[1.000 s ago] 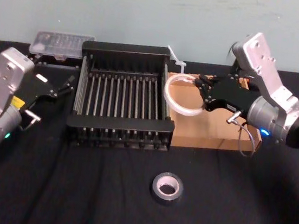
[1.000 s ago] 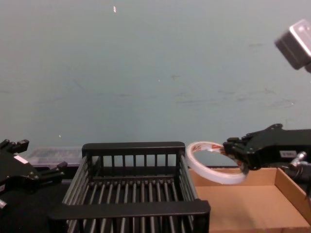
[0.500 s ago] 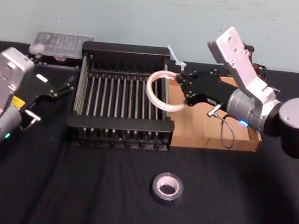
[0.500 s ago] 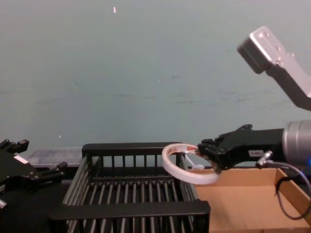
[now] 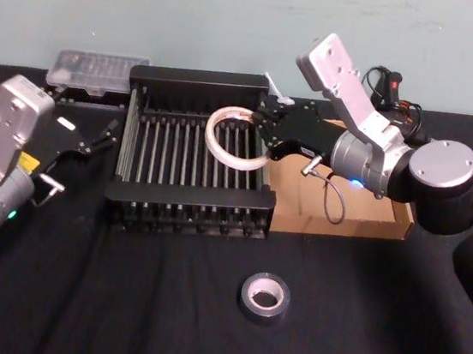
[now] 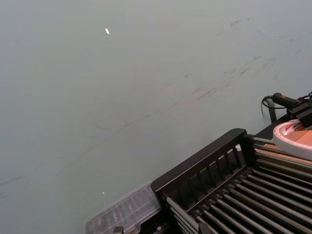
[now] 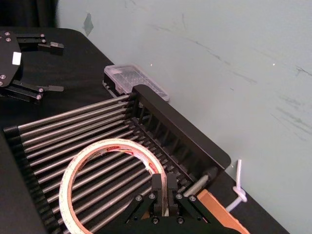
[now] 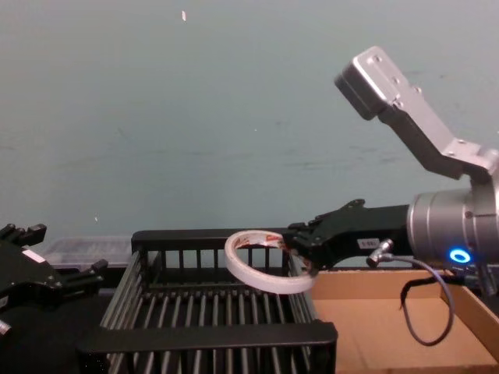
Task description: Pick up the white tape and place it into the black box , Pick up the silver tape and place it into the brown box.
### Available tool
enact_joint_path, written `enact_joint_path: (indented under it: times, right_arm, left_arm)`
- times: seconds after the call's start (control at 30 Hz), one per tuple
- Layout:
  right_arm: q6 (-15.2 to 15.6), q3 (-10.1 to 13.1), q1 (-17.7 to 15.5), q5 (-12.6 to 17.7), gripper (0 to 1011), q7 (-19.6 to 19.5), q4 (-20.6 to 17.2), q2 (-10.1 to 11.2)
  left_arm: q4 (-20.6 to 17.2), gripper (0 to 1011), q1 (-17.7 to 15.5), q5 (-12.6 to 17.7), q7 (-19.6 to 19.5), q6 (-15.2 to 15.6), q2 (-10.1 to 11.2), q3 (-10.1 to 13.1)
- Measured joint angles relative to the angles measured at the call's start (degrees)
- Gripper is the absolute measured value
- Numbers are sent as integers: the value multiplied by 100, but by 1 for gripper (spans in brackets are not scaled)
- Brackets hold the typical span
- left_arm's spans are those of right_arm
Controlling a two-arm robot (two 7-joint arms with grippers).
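Left of the black slatted plastic crate (image 5: 191, 197), the left gripper (image 5: 86, 157) idles, fingers spread. Over the crate's right half hangs the wide whitish translucent tape ring (image 5: 210, 139), pinched by its rim in the right gripper (image 5: 264, 139). It looks light and thin-walled, so a rim pinch should suffice.

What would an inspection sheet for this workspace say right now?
Surface: black table.
Job's things: white tape held above black box; silver tape flat on the table in front; brown box right of the black box.
Clutter: clear plastic case behind the black box's left corner; white zip tie behind its right corner.
Grippers: right gripper shut on white tape; left gripper open, parked left of the black box.
Cables: grey cable loops over the brown box.
Surroundings: pale wall.
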Motion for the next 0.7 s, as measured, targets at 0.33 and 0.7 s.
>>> enact_joint_path:
  times: [0.33, 0.7]
  right_arm:
    - [-19, -31, 65, -21, 69, -3, 103, -68]
    - [-19, -26, 52, -20, 185, -9, 82, -58]
  left_arm:
    - [0, 1001, 0, 0, 0, 0, 0, 0]
    - [0, 1002, 0, 0, 0, 0, 0, 0]
